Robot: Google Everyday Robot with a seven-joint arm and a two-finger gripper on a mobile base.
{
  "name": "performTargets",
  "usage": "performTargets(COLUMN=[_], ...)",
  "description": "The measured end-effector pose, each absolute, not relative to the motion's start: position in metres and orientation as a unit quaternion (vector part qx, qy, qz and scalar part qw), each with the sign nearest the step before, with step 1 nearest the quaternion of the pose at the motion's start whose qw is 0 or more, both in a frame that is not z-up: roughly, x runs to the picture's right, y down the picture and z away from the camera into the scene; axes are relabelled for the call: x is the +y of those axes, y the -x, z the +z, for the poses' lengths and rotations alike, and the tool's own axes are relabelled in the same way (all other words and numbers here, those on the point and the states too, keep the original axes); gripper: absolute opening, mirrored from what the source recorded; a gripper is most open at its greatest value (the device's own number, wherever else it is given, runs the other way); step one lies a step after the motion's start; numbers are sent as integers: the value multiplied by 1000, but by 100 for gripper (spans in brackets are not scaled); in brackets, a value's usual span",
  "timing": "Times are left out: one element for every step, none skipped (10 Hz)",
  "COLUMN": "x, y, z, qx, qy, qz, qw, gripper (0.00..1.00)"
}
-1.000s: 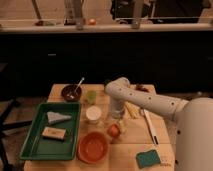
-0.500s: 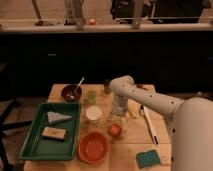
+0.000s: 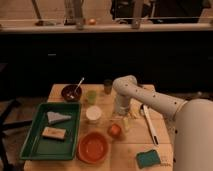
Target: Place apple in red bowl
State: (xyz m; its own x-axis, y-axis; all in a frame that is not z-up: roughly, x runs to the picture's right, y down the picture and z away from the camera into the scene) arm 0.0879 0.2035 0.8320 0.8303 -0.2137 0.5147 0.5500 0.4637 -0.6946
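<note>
The apple, small and orange-red, lies on the wooden table just right of and behind the red bowl. That wide, shallow bowl sits near the table's front edge with nothing in it. My gripper points down just behind the apple and a little to its right, open, its tips close above or beside the fruit; whether they touch it I cannot tell. The white arm reaches in from the right.
A green tray with a grey wedge and a tan block fills the left side. A maroon bowl with a spoon, a green cup, a white cup and a dark cup stand behind. A white utensil and a teal sponge lie right.
The arm's elbow has shifted slightly to the right and the gripper has moved a little the same way. The apple and the red bowl have not moved.
</note>
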Motion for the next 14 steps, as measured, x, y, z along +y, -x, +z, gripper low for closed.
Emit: performTargets(x=[205,208,210,214,219,222,225,227,230,232,236,239,242,245], y=[-89,-89,-89,-88,-86,-85,-84,-83,-82,-82,-82,-81,-80,-79], z=[830,828,826,824,822,821,819,818,817,816,816,816,817,819], qx=[-180,-179,-178,-177,-175,-174,-173,-172,-170,-166,-159,-150,-140,-129], qy=[465,466,467,469,471,472,473,473,474,476,477,477,477,477], qz=[-228,-230,-233,-236,-242,-246,-250,-254,-258,-261,-269,-279,-288,-297], qw=[836,835,834,833,830,829,827,826,825,823,821,820,819,817], gripper=[80,80,80,80,80,80,80,80,80,80,75,66,57,47])
